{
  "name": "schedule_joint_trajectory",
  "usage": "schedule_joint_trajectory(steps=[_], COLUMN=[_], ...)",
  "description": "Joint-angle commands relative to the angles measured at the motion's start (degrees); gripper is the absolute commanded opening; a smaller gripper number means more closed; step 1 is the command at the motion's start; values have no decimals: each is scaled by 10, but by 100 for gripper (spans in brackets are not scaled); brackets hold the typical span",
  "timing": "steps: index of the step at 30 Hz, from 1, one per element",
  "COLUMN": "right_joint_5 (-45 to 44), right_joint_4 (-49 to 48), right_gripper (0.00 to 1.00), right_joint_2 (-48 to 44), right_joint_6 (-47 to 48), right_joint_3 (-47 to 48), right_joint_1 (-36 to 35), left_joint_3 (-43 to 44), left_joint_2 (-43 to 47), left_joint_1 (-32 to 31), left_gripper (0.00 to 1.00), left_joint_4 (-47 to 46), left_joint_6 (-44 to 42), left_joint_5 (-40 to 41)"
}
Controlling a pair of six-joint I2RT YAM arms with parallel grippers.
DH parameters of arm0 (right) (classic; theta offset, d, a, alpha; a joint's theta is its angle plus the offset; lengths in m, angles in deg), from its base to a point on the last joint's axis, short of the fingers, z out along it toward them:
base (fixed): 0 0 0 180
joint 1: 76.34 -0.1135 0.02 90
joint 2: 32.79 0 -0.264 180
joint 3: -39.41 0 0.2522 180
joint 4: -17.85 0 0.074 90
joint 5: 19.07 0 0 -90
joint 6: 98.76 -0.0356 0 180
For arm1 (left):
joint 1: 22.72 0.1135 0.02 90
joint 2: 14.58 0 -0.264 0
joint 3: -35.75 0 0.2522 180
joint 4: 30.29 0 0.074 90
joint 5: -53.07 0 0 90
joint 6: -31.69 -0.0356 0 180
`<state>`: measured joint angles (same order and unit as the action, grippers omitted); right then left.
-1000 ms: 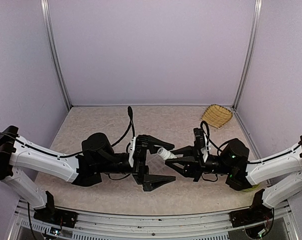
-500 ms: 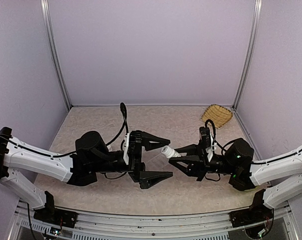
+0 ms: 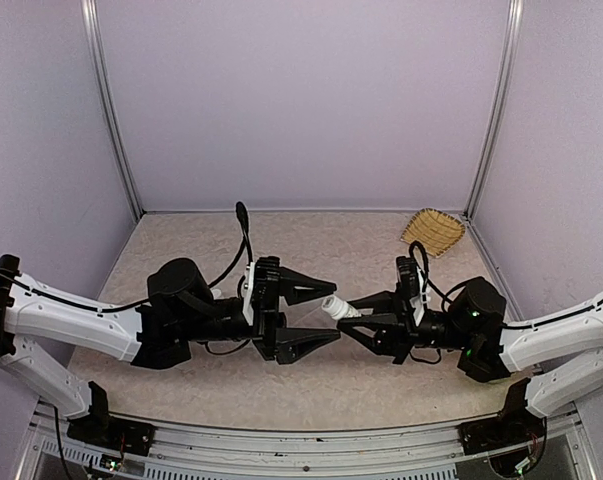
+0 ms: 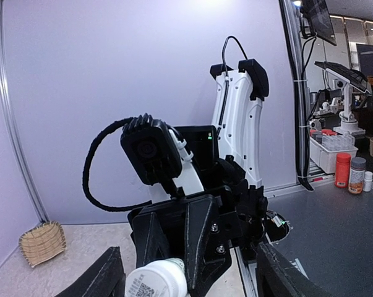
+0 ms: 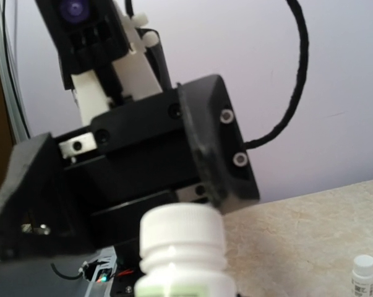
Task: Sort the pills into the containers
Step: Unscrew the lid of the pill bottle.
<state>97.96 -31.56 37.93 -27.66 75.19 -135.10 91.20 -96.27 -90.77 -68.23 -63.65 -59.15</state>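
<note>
A white pill bottle (image 3: 336,307) with a white screw cap hangs in mid-air above the table, my right gripper (image 3: 353,318) shut on its body. The cap points at my left gripper (image 3: 333,310), which faces it head-on. The left jaws are open and stand on either side of the cap with a gap on both sides. In the left wrist view the bottle (image 4: 156,279) sits low between the two black fingers (image 4: 98,279). In the right wrist view its cap (image 5: 183,230) fills the lower middle. No pills show, and other containers are in view.
A woven straw basket (image 3: 432,230) lies at the back right corner of the beige table (image 3: 191,240). A second small white bottle (image 5: 363,273) stands on the table at the right wrist view's right edge. Lilac walls close in three sides.
The left gripper's jaws have narrowed around the bottle's cap. Both grippers have shifted slightly, the left pulling back a little to the left. The right grip on the bottle is unchanged.
</note>
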Motion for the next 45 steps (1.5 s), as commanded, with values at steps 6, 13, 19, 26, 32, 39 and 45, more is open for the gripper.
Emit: schedule_joint_trajectory(steps=[6,13,19,26,32,39,45], right_joint_5=[34,47,48,53,52,50,43], right_joint_4=[-12,-16,-18,-19,-22,-25,-24], right_gripper=[20,20,20,20,20,20,20], right_joint_2=[-9,-2,-1,1,4,6,8], right_joint_6=[7,8,6,4,3,2,2], right_joint_3=[1,8,7,9,6,3,4], right_joint_1=[2,2,2,2,2,2,2], left_joint_3=[-17,-14,-10,-2,-12,-21,-18], left_joint_2=[-3,-10,-20,-30,-24,-20,-25], left_joint_1=[29,39,42,43,44,44,44], left_gripper=[74,71,68,61,57,57,49], left_joint_4=[-37,-46,-43,-39,-59,-72,-73], left_joint_6=[52,73,82,85,87,88,89], left_joint_5=[-32,-60,-85,-94,-82,-75,-77])
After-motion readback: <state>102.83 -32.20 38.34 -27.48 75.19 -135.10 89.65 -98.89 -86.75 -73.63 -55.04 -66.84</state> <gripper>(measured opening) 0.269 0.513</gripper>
